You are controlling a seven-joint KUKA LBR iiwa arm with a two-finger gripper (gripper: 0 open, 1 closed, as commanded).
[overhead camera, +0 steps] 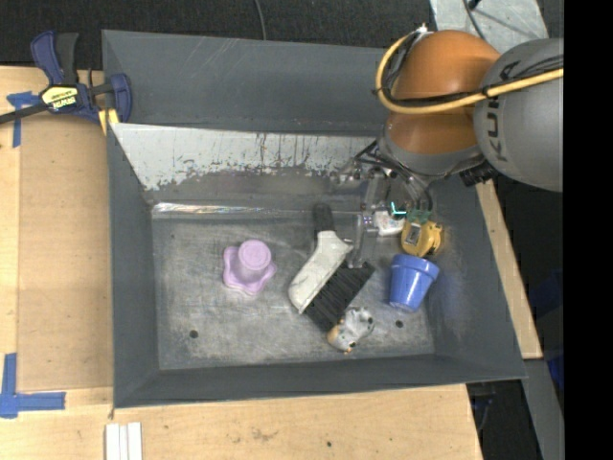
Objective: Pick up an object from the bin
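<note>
While I watched from my console, the gripper [368, 228] hung at the upper right end of the white-handled brush with black bristles [324, 274]. I could not tell whether it was spread or pressed together. A blue plastic cup [411, 283] lay right of the brush, an overturned lilac plastic cup [249, 265] lay left of it, and a small pale object [351, 329] sat just below its bristles.

A robotics lab — an industrial arm [525, 113] over a grey metal bin [239, 84], a black cable [255, 8] behind.
</note>
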